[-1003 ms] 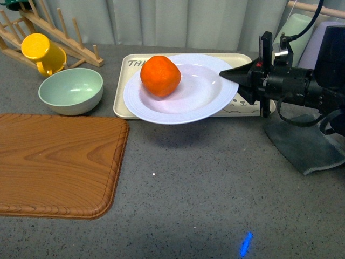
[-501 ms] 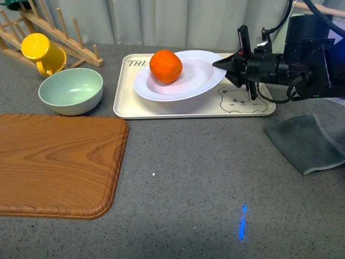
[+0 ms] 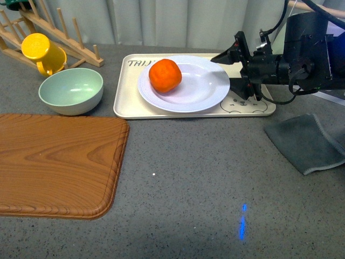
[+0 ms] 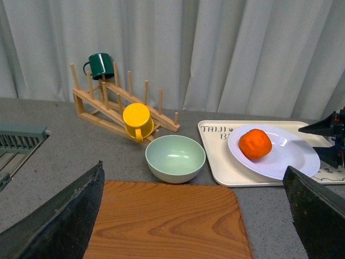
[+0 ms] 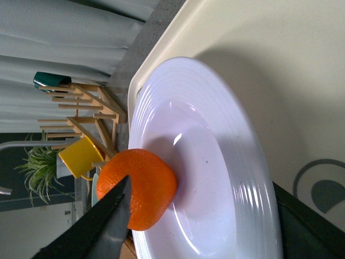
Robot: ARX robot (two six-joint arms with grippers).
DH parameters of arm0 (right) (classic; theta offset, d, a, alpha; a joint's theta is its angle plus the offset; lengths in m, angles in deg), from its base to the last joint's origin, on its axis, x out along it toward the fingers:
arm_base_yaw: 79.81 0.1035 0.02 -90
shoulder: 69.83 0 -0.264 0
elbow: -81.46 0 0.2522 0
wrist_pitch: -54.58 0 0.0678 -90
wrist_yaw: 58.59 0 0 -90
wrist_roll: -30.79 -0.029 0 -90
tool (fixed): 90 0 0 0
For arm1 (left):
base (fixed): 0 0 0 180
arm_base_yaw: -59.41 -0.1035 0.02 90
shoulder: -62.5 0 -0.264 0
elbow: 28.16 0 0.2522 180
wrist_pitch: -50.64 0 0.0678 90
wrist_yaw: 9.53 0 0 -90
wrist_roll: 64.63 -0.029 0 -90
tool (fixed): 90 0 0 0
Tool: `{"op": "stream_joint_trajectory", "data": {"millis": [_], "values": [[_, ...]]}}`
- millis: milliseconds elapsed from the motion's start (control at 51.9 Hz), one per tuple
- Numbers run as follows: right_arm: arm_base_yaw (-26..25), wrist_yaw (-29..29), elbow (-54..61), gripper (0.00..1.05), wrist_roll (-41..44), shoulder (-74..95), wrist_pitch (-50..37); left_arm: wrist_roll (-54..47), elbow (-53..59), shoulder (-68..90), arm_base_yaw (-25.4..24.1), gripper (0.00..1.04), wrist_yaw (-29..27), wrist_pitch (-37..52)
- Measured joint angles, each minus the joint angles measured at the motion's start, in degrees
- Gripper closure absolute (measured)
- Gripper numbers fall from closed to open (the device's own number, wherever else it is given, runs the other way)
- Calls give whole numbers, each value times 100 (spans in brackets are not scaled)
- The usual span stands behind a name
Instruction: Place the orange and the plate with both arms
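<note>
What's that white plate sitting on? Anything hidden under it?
The plate rests on a beige tray. It covers part of the tray's lettering and bear drawing; whatever else lies beneath is hidden.

Glossy plate [image 3: 194,89] (dimpled orange [image 3: 165,75])

A beige tray [image 3: 125,105] is lying on the grey table [image 3: 188,172] in the upper middle of the front frame, with a pale green bowl [image 3: 70,90] sitting near its left edge and a yellow mug [image 3: 42,53] hanging on the wooden rack [image 3: 75,46] in the upper left corner. A wooden cutting board [image 3: 54,162] is filling the lower left, and a grey cloth [image 3: 304,143] is lying mostly flat at the right edge. A dark green mug [image 4: 100,65] is hanging at the rack's top before the pale curtain [image 3: 178,21], and a blue light spot [image 3: 242,221] is showing low on the table.
</note>
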Motion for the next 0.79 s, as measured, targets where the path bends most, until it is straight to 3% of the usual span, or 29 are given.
{"op": "stream_joint_trajectory", "data": {"millis": [193,482,791], "values": [[-13,46,501,7,647,-575,44,0,0,0,0,6,0,0],[63,334,1375,9,1241,-1781,-192,0,0,0,0,6,0,0],[77,1950,3582,9,2863,-3501,-363,0,0,0,0,6,0,0]]}}
